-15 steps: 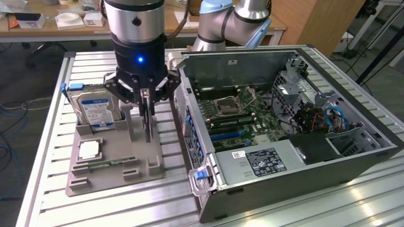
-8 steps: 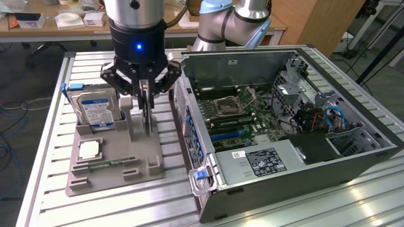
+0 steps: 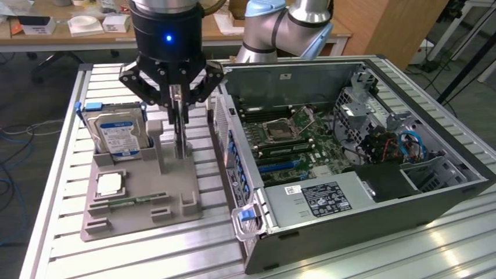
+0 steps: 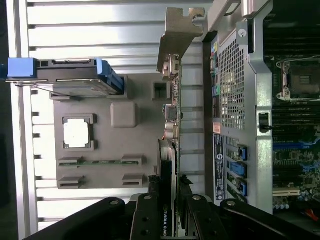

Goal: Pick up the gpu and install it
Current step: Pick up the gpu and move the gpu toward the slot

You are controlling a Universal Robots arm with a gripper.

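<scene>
While the arm hangs straight down over the gray tray (image 3: 143,224), the gripper (image 3: 180,107) is pinching the gpu (image 3: 182,136) by its upper edge, fingers (image 3: 159,93) pressed in on both faces of the card. Card's upright, on edge, thin as a blade in the exterior view. It sits over the tray's side nearest the open PC case (image 3: 349,232), w/ the hard drive (image 3: 118,135) standing in its slot toward the exterior view's left. Can't tell if the card's lower edge touches the tray or is just clear of it. Wrist view: gpu (image 4: 172,125) edge-on, silver bracket (image 4: 176,35) at the far end, gripper (image 4: 169,192) clamped on the near end. On the tray (image 4: 105,145): hard drive (image 4: 75,82), CPU chip (image 4: 76,133), green memory stick (image 4: 100,162). Case (image 4: 235,75) is just beside the card.
</scene>
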